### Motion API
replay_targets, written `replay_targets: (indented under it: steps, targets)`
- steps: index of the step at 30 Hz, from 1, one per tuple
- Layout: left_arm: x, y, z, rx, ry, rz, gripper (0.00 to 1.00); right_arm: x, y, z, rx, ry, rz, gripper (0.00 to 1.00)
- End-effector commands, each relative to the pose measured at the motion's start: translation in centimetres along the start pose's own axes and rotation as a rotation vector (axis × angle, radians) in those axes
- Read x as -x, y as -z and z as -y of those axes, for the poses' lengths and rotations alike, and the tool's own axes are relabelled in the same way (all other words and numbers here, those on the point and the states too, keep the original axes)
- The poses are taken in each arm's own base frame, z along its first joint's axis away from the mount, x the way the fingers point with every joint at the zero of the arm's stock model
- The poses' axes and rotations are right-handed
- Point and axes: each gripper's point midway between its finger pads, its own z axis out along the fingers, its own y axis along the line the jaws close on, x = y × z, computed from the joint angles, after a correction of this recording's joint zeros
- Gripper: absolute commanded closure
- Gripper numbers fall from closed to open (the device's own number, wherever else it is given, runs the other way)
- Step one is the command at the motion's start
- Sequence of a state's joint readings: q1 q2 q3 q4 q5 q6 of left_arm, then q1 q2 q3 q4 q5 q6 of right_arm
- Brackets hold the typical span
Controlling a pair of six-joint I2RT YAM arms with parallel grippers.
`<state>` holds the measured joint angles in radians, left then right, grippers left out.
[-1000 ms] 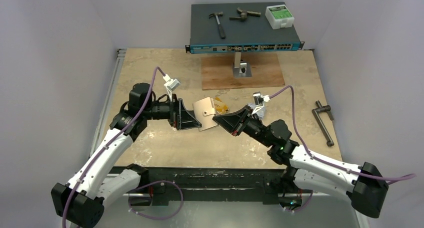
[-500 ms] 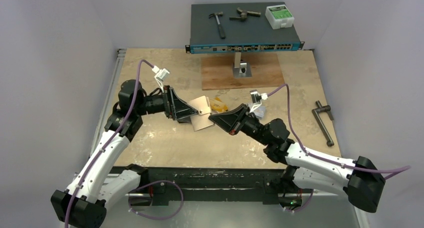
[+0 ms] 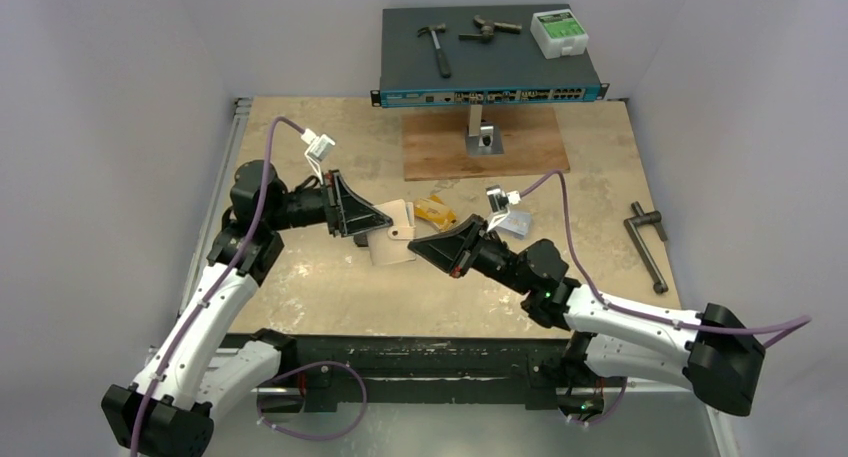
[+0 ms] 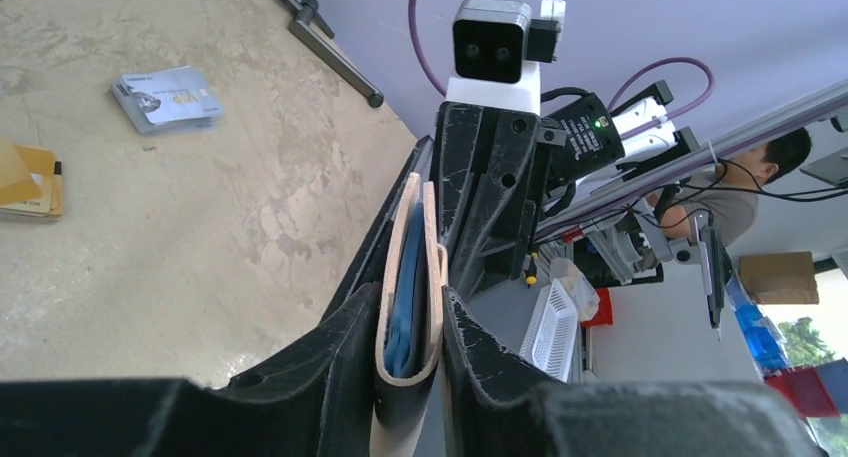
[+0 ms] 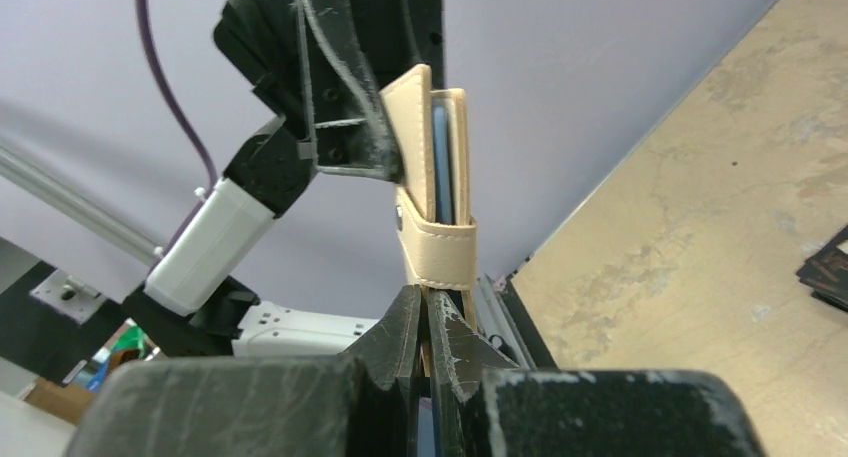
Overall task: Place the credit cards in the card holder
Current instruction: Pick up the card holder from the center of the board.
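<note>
The tan card holder [image 3: 392, 241] is held folded above the table's middle, between both grippers. My left gripper [image 3: 368, 224] is shut on it from the left. In the left wrist view its jaws press both sides of the fold [image 4: 410, 277], where a blue inner pocket shows. My right gripper [image 3: 417, 248] is shut on the holder's opposite edge, just below the snap tab [image 5: 437, 252]. Orange-gold credit cards [image 3: 436, 212] lie on the table behind the holder. Silvery blue-grey cards [image 3: 514, 223] lie beside the right arm and also show in the left wrist view [image 4: 165, 99].
A network switch [image 3: 490, 87] at the back carries a hammer [image 3: 437, 45] and a white box [image 3: 557, 32]. A wooden board [image 3: 485, 145] with a metal bracket lies before it. A metal handle [image 3: 647, 243] lies at the right. A black item [image 5: 828, 267] lies on the table.
The left gripper has closed onto the card holder. The right gripper and the holder have shifted slightly left, and the silvery cards have come into view beside the right arm.
</note>
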<state>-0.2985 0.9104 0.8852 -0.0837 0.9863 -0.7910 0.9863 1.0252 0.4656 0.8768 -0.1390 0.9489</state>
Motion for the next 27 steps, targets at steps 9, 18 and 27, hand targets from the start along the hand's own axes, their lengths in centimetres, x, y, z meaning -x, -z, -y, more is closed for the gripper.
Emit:
replay_targets:
  steps: [9,18,27]
  targets:
    - [-1.1,1.1,2.5,-0.064,-0.046,-0.021,0.81,2.2,1.8,-0.5,-0.093,0.189,0.02,0.31]
    - [-1.0,1.3,3.5,-0.085,-0.033,-0.015,0.84,1.2,-1.2,-5.4,0.16,0.23,-0.087,0.03]
    - [-1.1,1.9,4.9,-0.11,-0.021,-0.011,0.84,0.5,-2.5,-5.1,0.183,0.196,-0.104,0.17]
